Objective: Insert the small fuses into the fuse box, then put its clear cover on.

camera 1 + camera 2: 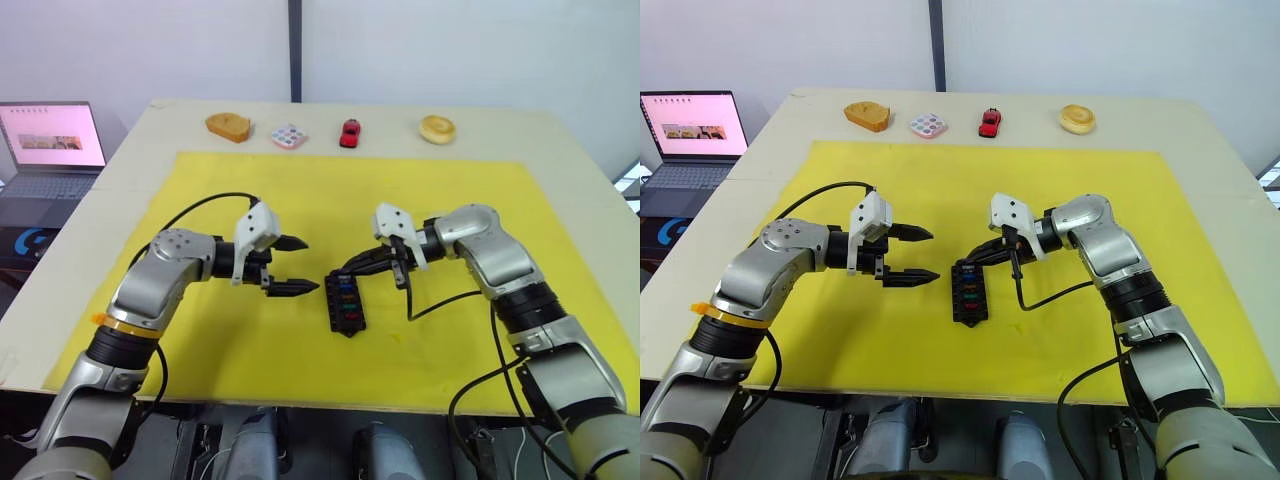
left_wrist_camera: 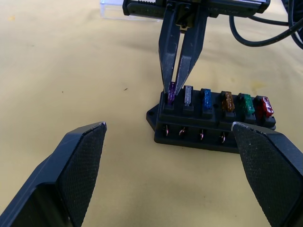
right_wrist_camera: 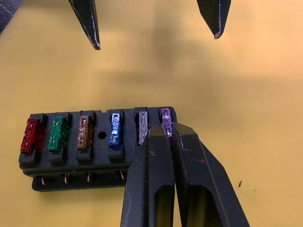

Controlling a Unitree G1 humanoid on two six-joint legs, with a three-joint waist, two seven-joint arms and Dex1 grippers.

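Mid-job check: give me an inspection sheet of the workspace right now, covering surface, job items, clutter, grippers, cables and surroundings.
Surface: yellow mat on a pale table.
Job's things: fuse box holds six fuses in a row; purple fuse at the end slot. Clear cover lies behind the box.
Clutter: toy car, dotted tile, two tan pieces along the far edge.
Grippers: right gripper fingers pinch the purple fuse; left gripper open, apart from the box.
Cables: black cable loops off the right wrist.
Surroundings: laptop at left.

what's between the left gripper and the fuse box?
Bare yellow mat. In the left eye view, nothing lies between the open left gripper and the fuse box.
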